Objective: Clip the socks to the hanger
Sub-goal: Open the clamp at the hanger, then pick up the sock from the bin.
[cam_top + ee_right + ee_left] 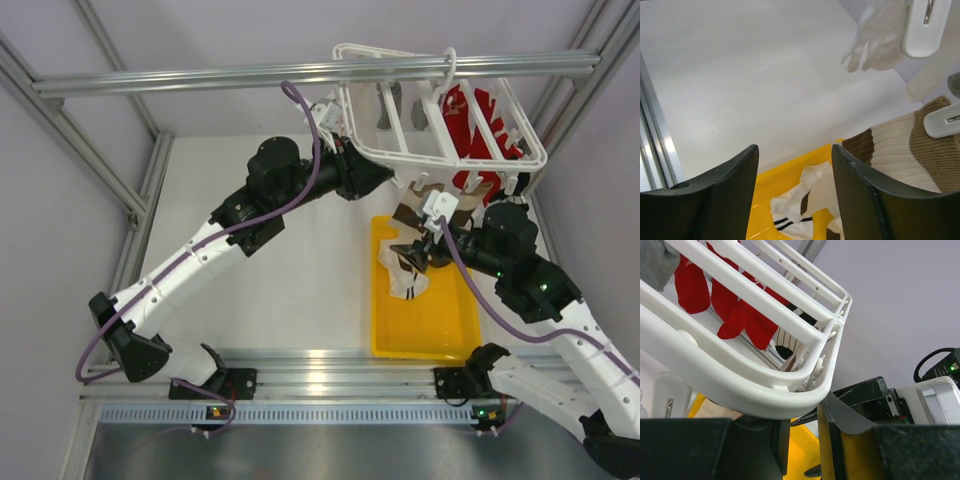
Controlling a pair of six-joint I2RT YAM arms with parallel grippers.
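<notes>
The white hanger hangs from the top bar, and red garments are clipped in it. My left gripper is at its near left corner. In the left wrist view the hanger's rim lies across the fingertips, and my left gripper is closed narrowly against it. A cream and brown sock hangs from a white clip. My right gripper is open just left of the sock with nothing between its fingers. In the top view my right gripper is under the hanger's front edge.
A yellow tray lies below my right gripper and holds more socks, also seen as a heap of socks past the right fingers. Another empty clip dangles above. The aluminium rail runs along the near edge.
</notes>
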